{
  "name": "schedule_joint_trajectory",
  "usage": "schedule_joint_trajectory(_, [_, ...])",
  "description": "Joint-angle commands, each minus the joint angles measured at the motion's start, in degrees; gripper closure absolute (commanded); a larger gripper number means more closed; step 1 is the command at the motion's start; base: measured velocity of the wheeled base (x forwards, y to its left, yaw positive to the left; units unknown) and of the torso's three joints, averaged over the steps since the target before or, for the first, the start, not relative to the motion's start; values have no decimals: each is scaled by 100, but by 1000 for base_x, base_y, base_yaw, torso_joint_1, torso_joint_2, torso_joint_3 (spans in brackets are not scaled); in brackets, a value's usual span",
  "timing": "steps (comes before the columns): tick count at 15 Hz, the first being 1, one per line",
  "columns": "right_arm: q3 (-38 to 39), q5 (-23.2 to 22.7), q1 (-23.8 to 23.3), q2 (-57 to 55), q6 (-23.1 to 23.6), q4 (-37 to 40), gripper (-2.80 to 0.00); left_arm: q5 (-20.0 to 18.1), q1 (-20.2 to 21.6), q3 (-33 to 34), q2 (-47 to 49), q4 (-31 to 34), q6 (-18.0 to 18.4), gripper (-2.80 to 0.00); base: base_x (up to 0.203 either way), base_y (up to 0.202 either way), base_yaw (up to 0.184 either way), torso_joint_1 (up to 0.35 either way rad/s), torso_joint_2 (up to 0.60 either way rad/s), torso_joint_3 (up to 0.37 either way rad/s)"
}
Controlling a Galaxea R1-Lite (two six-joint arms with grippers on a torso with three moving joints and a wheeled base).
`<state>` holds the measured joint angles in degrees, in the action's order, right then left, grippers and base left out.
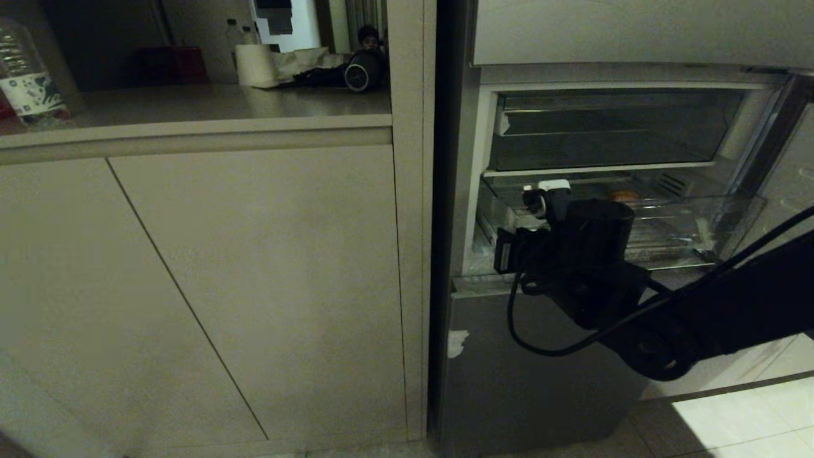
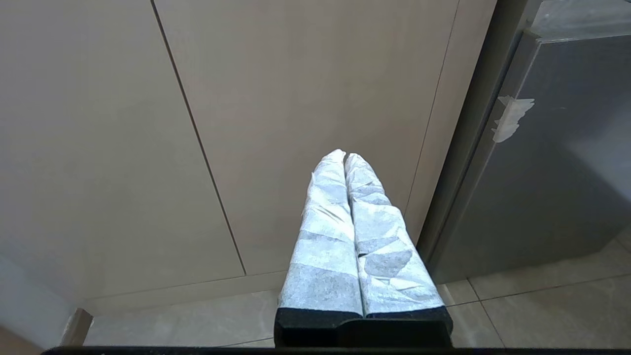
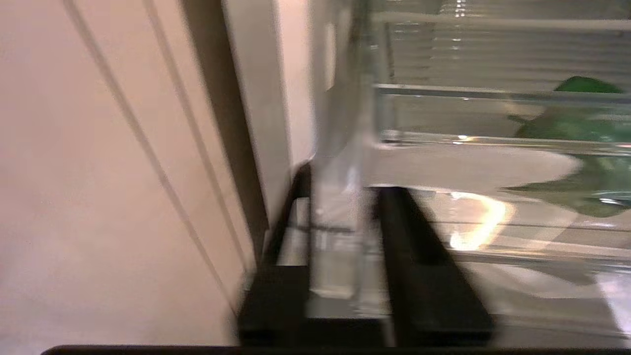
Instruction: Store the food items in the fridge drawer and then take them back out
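Nearest, the left tool [image 2: 345,158] is parked by the cabinet doors [image 2: 296,98], its wrapped fingers pressed together. Further on, the right tool [image 3: 345,236] is seen with jaws slightly apart, straddling the clear wall of the fridge drawer [image 1: 731,222]. Deepest in that drawer, a tan-brown food item [image 1: 623,195] is glimpsed.

Food item [image 1: 623,195] in fridge drawer [image 1: 731,222], at back.
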<state>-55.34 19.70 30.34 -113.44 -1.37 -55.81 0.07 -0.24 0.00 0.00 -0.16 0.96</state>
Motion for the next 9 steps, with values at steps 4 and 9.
schedule_joint_trajectory(4, [655,234,199,664,-45,-11,-280,1,-2,0,9,-2,0,0,0,0,0,0,0,0])
schedule_joint_trajectory(9, [1285,604,271,1163,-118,0,-280,1,-2,0,9,-2,0,0,0,0,0,0,0,0])
